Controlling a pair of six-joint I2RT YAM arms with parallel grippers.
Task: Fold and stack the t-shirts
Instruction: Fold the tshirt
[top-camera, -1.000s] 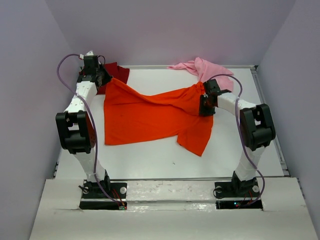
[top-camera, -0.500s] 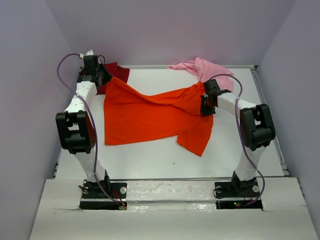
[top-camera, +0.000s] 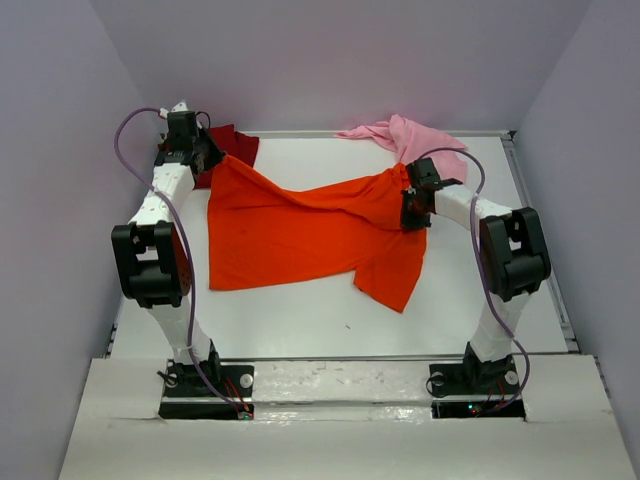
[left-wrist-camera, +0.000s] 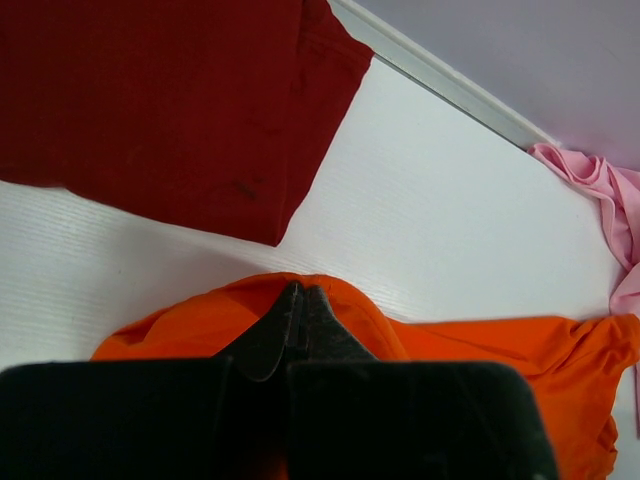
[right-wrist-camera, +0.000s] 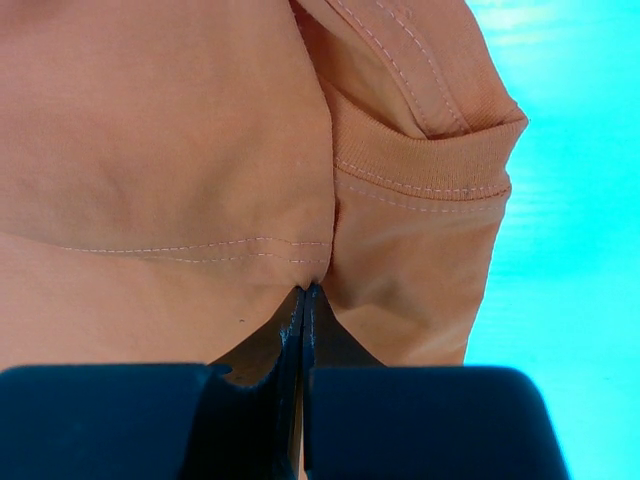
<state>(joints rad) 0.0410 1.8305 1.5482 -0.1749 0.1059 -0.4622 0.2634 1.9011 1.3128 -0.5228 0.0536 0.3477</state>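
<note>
Orange shirt (top-camera: 300, 225) hangs stretched between your two grips, its long axis running from the left fingers (left-wrist-camera: 292, 318) across to the right fingers (right-wrist-camera: 292, 330). The left pair is pinched tight on its top edge, the right pair is at a corner nearer you, and the hem seems to trail on the desk (top-camera: 300, 310) below them.

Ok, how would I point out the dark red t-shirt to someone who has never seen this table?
On the white table, look to the far left corner, just behind the left gripper. The dark red t-shirt lies flat there, unheld; the orange t-shirt stretches from that gripper to the right gripper, and the pink t-shirt is bunched far right.
</note>
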